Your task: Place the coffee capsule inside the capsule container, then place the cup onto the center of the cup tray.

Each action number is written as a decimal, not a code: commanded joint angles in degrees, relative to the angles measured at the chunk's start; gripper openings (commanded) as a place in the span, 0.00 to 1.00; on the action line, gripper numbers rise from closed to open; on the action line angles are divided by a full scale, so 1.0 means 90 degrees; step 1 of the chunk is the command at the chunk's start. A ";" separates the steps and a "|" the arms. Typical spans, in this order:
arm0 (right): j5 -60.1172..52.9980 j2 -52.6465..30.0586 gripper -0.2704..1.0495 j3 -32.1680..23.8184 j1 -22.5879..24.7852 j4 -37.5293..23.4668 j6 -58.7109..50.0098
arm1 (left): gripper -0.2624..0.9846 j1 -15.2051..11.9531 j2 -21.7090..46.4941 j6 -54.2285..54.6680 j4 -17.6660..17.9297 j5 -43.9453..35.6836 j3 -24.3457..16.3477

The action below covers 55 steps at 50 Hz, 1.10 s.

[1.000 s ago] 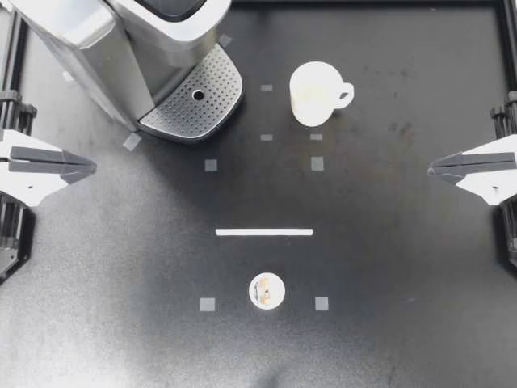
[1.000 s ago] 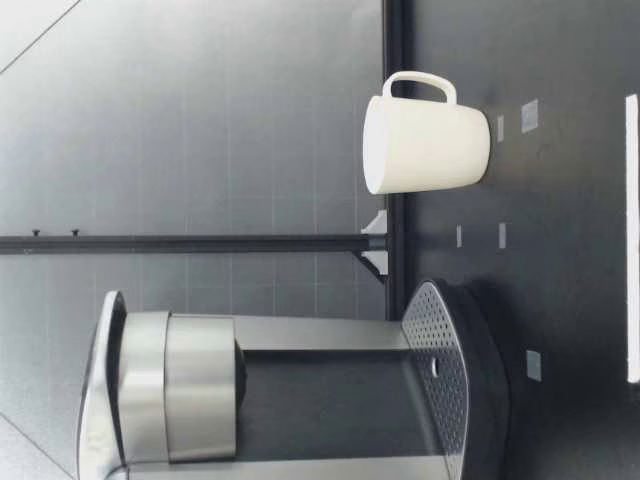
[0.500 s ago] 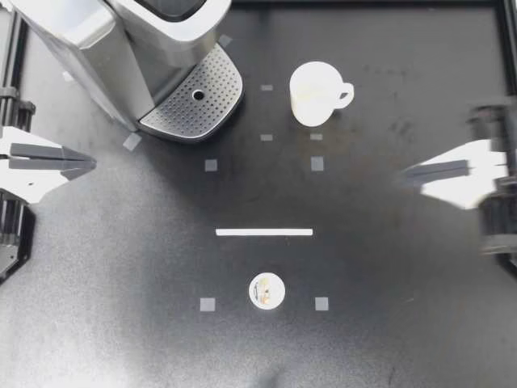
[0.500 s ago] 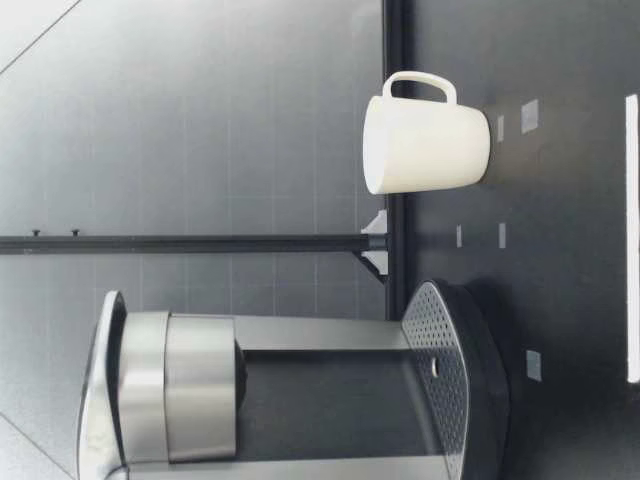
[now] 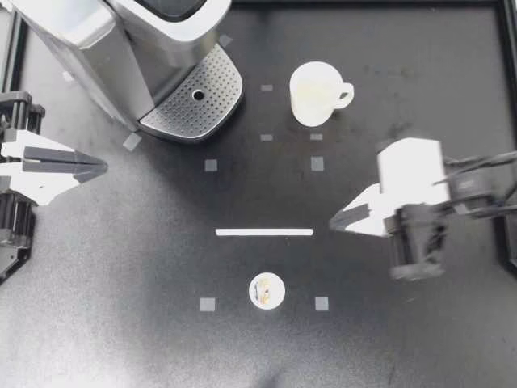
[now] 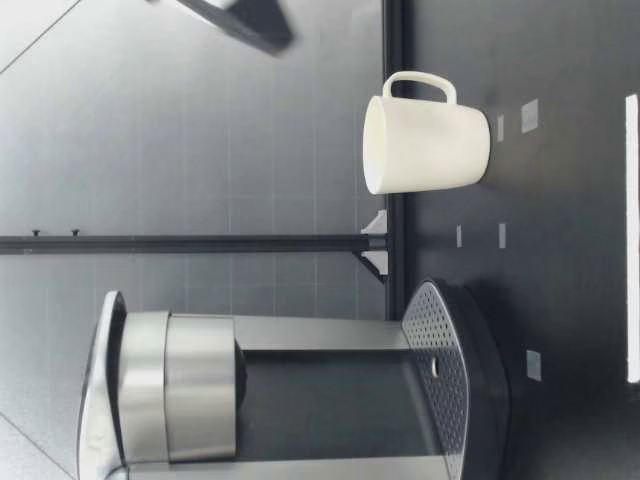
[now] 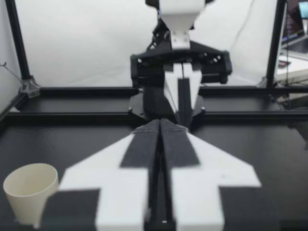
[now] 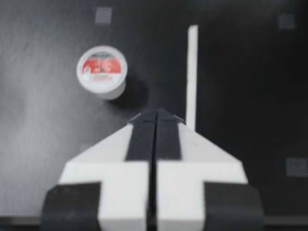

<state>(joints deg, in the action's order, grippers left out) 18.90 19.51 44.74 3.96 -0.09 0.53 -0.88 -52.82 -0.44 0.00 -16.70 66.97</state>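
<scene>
The coffee capsule [image 5: 266, 290], white with a printed lid, sits near the table's front edge. In the right wrist view the capsule [image 8: 102, 71] lies ahead of my shut fingers and a little to one side. My right gripper [image 5: 335, 222] hovers shut and empty between the cup and the capsule. The white cup [image 5: 315, 93] stands upright at the back, to the right of the perforated cup tray [image 5: 194, 101] of the silver coffee machine [image 5: 121, 40]. My left gripper [image 5: 101, 168] stays shut and empty at the left edge. A blurred gripper [image 6: 240, 20] shows high above the cup [image 6: 425, 145].
A white tape strip [image 5: 264, 232] lies across the middle, with small grey tape squares [image 5: 211, 165] around it. The black frame rail [image 5: 509, 48] borders the table. My right arm [image 7: 178, 72] faces the left gripper [image 7: 160, 122] across the table, and the cup [image 7: 29, 197] stands well away from that gripper.
My right arm has swung in from the right edge toward the middle, its shut gripper now pointing toward the capsule. The left gripper has shifted slightly inward. Cup and capsule have not moved.
</scene>
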 commanded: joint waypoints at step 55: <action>0.0566 -0.2422 0.82 -0.1230 0.0713 0.0000 -0.0527 | 0.25 -0.0020 -0.0029 -0.0078 -0.0020 0.0283 -0.0068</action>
<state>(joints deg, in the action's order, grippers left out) 24.52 -2.46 35.68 10.02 0.00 -4.13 -0.88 -53.17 -1.05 -0.09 -13.89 67.06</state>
